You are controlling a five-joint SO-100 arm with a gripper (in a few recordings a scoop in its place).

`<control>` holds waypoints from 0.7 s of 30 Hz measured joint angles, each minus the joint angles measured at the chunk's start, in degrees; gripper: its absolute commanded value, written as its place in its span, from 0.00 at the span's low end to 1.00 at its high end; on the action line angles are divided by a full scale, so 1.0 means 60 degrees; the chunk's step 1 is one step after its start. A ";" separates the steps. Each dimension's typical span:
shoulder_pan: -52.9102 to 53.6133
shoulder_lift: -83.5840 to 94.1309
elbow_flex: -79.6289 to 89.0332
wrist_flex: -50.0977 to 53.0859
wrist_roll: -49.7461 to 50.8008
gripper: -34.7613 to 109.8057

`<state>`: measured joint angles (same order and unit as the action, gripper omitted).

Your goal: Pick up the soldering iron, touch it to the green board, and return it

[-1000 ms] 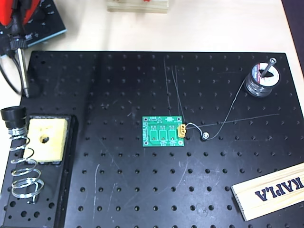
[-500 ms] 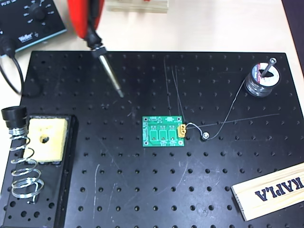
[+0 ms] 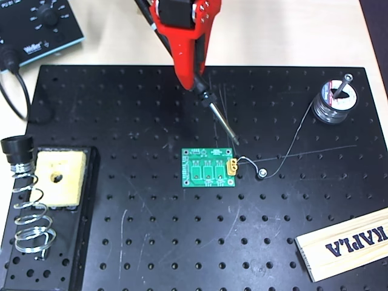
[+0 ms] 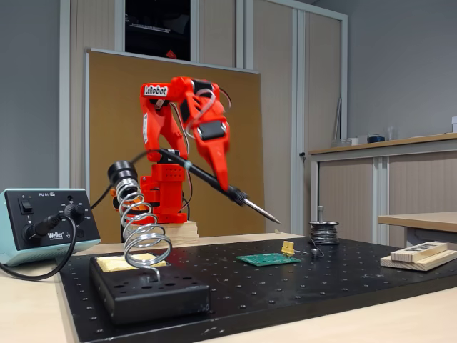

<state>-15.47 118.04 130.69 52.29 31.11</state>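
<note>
Claw (image 3: 195, 77) clenched on iron (image 3: 219, 116), off its stand (image 4: 140, 230). Tip hangs above board (image 3: 209, 169), which lies below claw on counter, no contact yet. Touch & return left.

The soldering iron (image 3: 219, 115) is clamped in the red gripper (image 3: 193, 76) above the black perforated plate (image 3: 182, 242), its silver tip seen just above the green board (image 3: 209, 168) near the yellow connector (image 3: 232, 166).
</note>
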 measured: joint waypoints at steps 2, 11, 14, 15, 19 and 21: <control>0.0029 0.0000 0.0220 -0.0249 0.0059 0.24; -0.0044 -0.0073 0.0820 -0.1113 0.0073 0.24; -0.0059 -0.0352 0.0923 -0.1348 0.0073 0.24; -0.0044 -0.0396 0.0923 -0.1392 0.0073 0.24; -0.0044 -0.0732 0.0923 -0.1670 0.0103 0.24; -0.0044 -0.1055 0.0923 -0.1831 0.0234 0.24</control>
<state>-15.73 111.71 136.23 41.31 32.52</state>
